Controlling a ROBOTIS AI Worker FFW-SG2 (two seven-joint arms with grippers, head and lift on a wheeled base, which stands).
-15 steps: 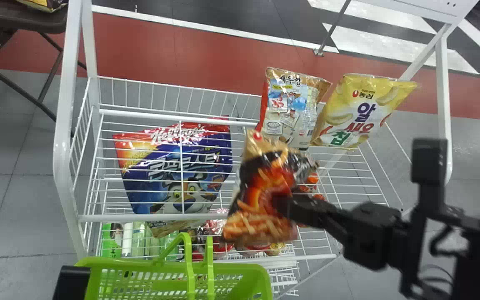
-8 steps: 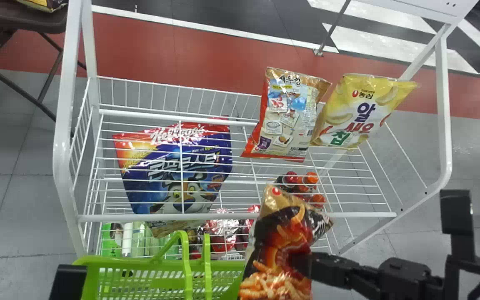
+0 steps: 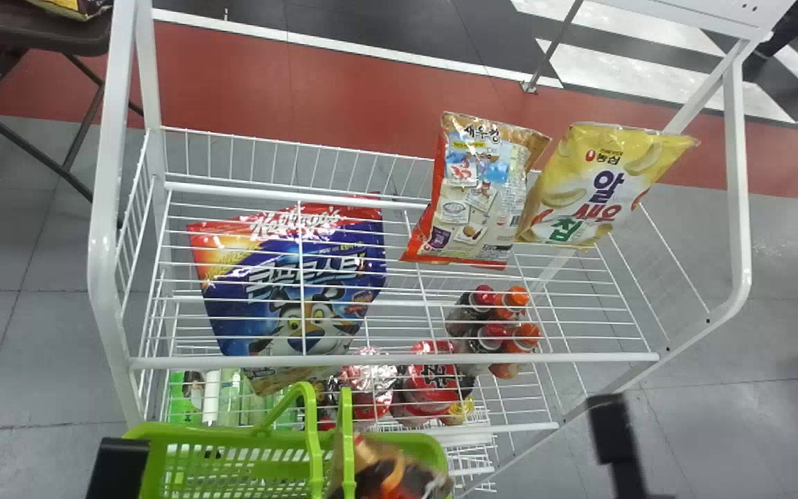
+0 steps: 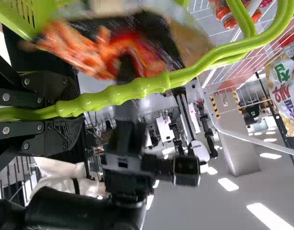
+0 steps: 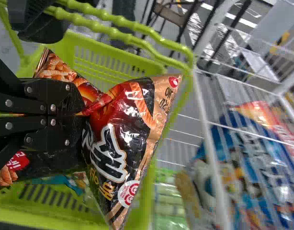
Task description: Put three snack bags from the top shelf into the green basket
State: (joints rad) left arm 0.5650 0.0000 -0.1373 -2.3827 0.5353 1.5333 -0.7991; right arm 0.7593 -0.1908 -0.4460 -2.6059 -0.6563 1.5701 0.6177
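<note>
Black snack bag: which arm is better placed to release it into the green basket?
Right, I'd judge: the right claw pinches the snack bag over the green basket, while the left claw grips the basket's handles.

Right end effector [image 5: 82, 114]: black, flat linked plates, round silver screw heads (neat as rivets)
Left end effector [image 4: 73, 109]: black too, silver screws, finely ridged pads [image 4: 69, 133]
Right arm [image 4: 123, 165]: black, boxy joints, a squared block jutting out, a thick smooth cylinder
Left arm [image 3: 118, 464]: black, a square-cornered block
</note>
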